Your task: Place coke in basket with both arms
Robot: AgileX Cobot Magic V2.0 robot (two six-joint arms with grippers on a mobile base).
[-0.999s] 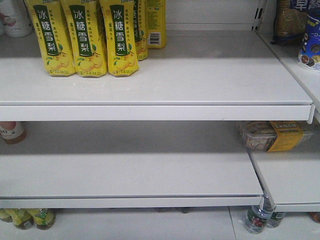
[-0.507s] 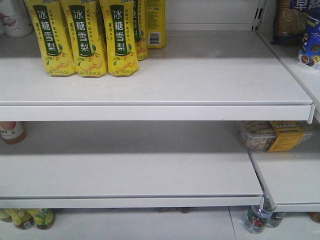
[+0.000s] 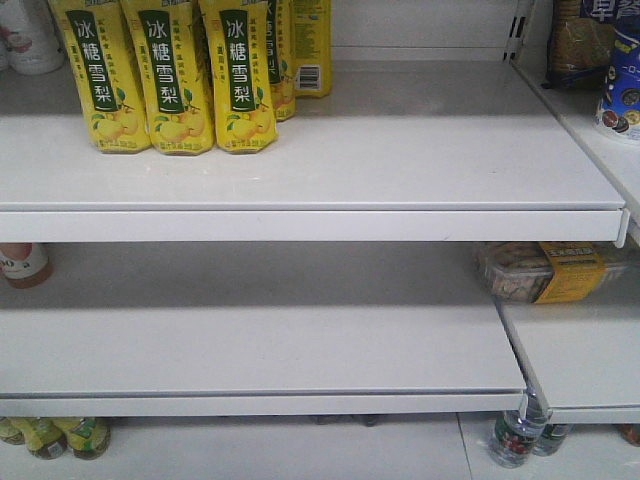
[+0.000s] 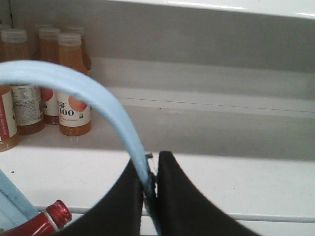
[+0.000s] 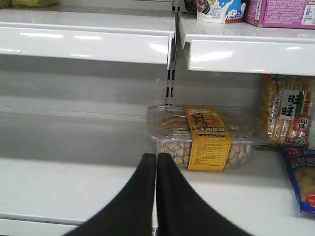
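Front view gives you only shelves with yellow bottles (image 3: 165, 75) at 11 o'clock. Your left gripper (image 4: 150, 184) pinches the basket (image 4: 83, 86) handle; a red-capped bottle (image 4: 49, 221), maybe the coke, lies at 7 o'clock. Your right gripper (image 5: 156, 167) is closed, empty, facing a snack box (image 5: 206, 135)

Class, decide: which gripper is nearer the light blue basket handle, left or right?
Left. The left gripper has its jaws shut on the basket handle; the right gripper, jaws shut, faces a shelf with no handle in view.
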